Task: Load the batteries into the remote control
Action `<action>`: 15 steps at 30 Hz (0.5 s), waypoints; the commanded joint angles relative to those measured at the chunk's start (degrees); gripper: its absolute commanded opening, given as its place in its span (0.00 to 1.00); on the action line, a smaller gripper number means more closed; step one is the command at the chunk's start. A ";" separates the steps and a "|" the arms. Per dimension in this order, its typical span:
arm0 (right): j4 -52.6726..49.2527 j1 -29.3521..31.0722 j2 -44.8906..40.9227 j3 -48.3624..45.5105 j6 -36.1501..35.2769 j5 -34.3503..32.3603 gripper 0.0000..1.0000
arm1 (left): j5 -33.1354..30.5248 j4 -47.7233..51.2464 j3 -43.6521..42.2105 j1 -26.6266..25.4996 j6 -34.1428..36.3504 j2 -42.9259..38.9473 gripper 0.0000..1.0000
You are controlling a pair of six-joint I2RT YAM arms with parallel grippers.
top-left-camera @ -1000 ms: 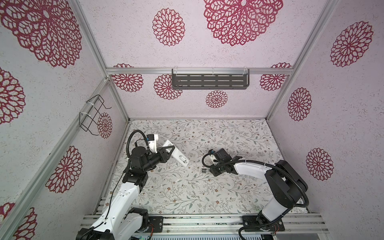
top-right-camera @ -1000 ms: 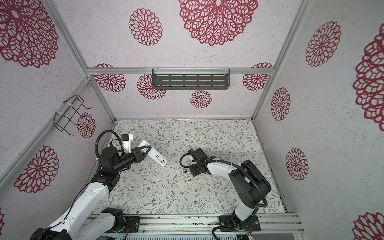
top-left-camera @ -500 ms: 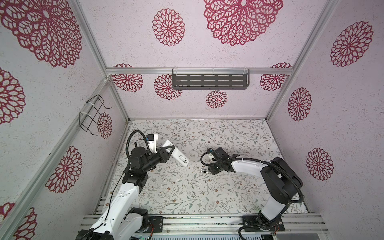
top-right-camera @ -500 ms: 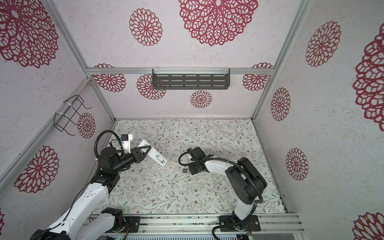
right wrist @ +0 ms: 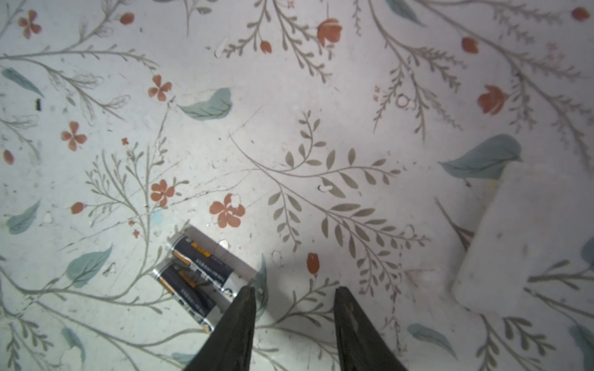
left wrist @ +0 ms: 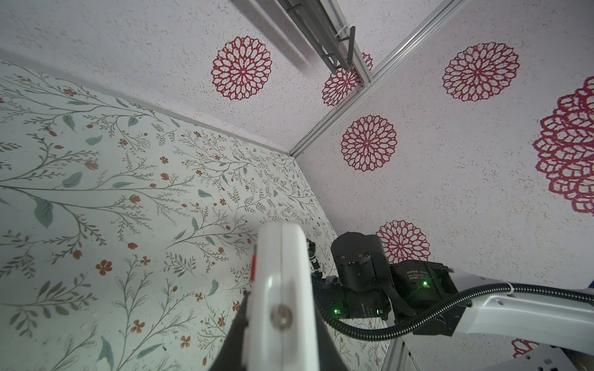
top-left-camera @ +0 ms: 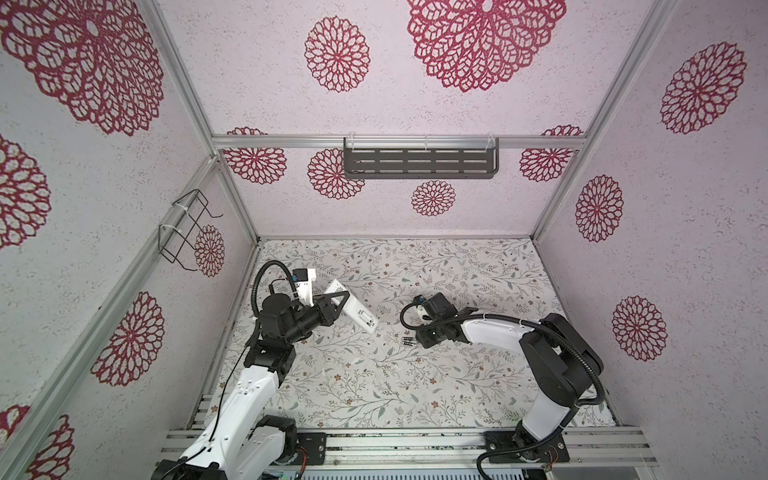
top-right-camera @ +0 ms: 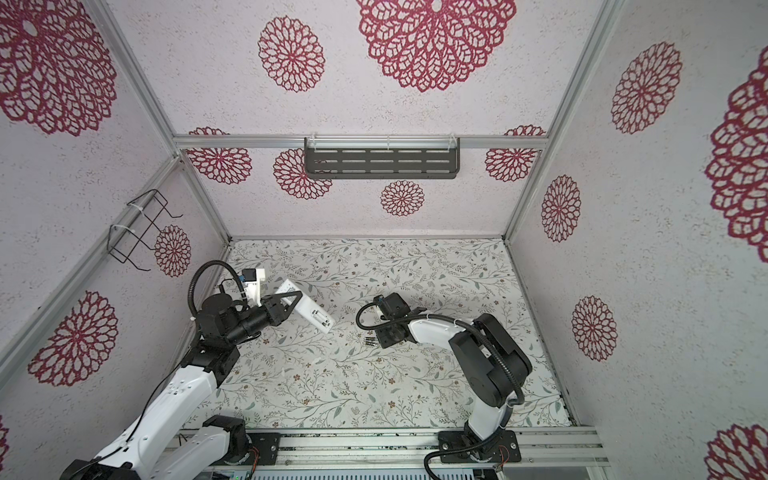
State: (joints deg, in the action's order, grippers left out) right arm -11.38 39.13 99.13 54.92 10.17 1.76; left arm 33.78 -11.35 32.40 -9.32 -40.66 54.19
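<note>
Fingers (right wrist: 234, 331) on right have edged nearer batteries (right wrist: 196, 269)

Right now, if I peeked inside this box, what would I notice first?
Probably the giant red flower prints on the walls all around. Next, the left end effector holds the white remote control up above the left side of the flowery table. The little batteries lie side by side on the table near the middle, right beside the open right end effector.
</note>
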 commanded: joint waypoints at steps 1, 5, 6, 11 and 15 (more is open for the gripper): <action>-0.48 -0.28 0.00 1.51 0.55 0.26 0.44 | 0.57 -2.03 -0.06 0.25 0.23 -1.33 0.11; -1.89 -0.29 -1.18 1.03 -0.13 -1.44 0.44 | 0.34 -1.41 0.09 0.27 0.47 -1.77 0.11; -2.23 -0.29 -1.72 0.79 -0.60 -1.43 0.44 | 0.32 -1.31 0.12 0.22 0.50 -1.77 0.11; -2.47 -0.29 -5.84 -1.75 -4.27 1.72 0.43 | 0.37 -1.29 0.25 0.24 0.59 -1.77 0.11; -3.10 0.32 -8.78 -3.23 -8.14 5.25 0.43 | 0.38 -1.48 0.31 0.26 0.61 -1.47 0.11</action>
State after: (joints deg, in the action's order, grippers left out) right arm -13.43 39.16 93.95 51.86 6.11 3.92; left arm 33.78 -11.29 32.40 -9.32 -40.60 53.23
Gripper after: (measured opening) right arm 0.436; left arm 0.211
